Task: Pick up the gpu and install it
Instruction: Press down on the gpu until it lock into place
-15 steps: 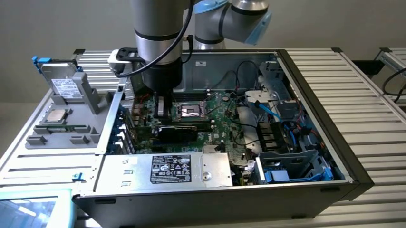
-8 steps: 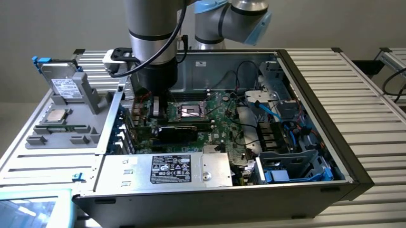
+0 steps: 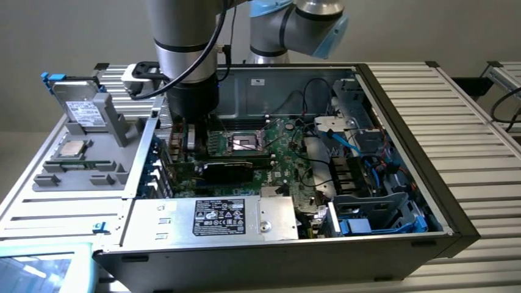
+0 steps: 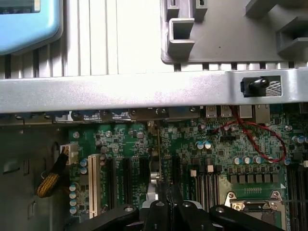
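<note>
Low inside the open grey metal computer case [image 3: 407, 183], the black two-finger gripper [image 4: 168, 208] is clamping shut on the gpu [image 4: 158, 154], a thin green circuit card that we are seeing edge-on. It is hanging upright just above the black expansion slots [image 4: 126, 180] of the green motherboard [image 4: 221, 154]. We are judging the card light and stiff but fragile. Its components and edge contacts would not tolerate squeezing or twisting, so a hold on the bare upper edge, clear of the heatsink, looks safest.

The wrist view is showing us how the card's edge lines up along the slots, with the case's bright metal rear wall [image 4: 144, 91] beyond. The exterior view is giving us instead the arm's black gripper [image 3: 189, 145] reaching down at that view's left of the silver processor socket [image 3: 244, 143]. Farther off in that view is the grey plastic parts tray [image 3: 89, 165] outside the case.
</note>
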Controlling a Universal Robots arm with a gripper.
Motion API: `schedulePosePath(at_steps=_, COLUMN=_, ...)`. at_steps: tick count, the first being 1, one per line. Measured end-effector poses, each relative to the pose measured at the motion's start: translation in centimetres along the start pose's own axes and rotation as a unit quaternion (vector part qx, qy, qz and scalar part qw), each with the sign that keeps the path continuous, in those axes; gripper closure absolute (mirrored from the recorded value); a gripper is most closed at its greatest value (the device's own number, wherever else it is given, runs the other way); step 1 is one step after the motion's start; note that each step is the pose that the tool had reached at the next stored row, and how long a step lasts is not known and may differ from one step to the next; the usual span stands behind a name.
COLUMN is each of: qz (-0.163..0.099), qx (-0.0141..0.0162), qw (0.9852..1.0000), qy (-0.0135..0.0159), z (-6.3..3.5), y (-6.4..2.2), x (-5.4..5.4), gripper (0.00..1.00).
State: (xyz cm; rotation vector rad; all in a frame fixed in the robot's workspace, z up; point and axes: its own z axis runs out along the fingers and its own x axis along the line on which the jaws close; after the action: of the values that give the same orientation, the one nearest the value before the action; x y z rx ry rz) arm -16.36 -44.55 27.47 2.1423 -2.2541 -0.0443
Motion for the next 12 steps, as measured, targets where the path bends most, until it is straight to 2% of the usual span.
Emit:
schedulePosePath(at_steps=3, qz=-0.002, qx=0.0000, qw=1.0000, qy=0.0001, z=0.01, y=0.27, x=0.06, gripper=0.86)
schedulePosePath(at_steps=12, qz=-0.004, qx=0.0000, qw=1.0000, qy=0.0002, z=0.02, y=0.35, x=0.48, gripper=0.86)
